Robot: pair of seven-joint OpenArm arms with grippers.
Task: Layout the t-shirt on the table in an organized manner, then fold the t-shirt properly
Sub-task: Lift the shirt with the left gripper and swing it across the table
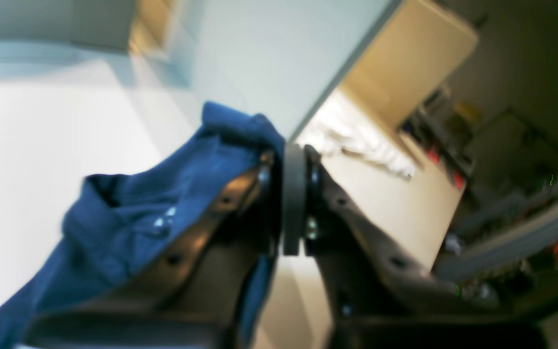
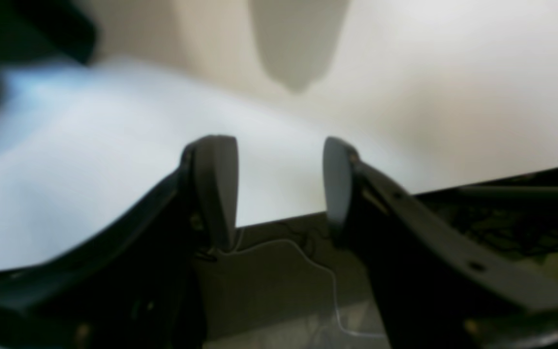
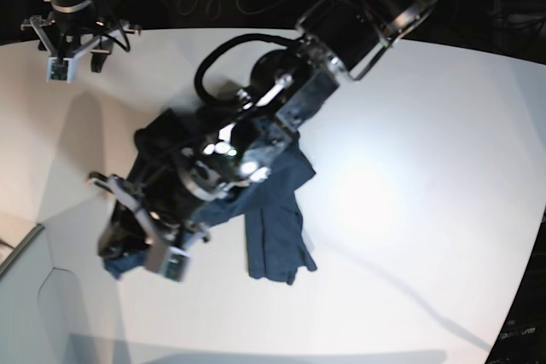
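Right now my left arm stretches diagonally across the base view from the upper right down toward the lower left, its dark links passing over the middle of the table (image 3: 409, 176) and its wrist end held high over the near-left part of the tabletop. On the left wrist camera the left gripper (image 1: 292, 194) has its jaws pressed together, with a bunch of the t-shirt (image 1: 129, 218) caught at the tips; blue cloth bulges above the pinch and drapes away to the lower left of that view. That picture is blurred, so I cannot read finer detail of the grip.

My right arm sits far back at the upper left corner of the base view, near the table's far edge, well apart from the garment. The right gripper (image 2: 279, 184) points at the white surface with its jaws spread and nothing between them; I see bare table and the table's edge through the gap, and its two fingers (image 2: 216, 189) touch nothing.

I count one t-shirt, one table and two grippers. From the base view the t-shirt lies crumpled left of the table's middle, largely hidden beneath the left arm: one dark fold shows above and left of the arm, another hangs out below it toward the near edge, and a scrap sits by the gripper at lower left. It is not spread flat.
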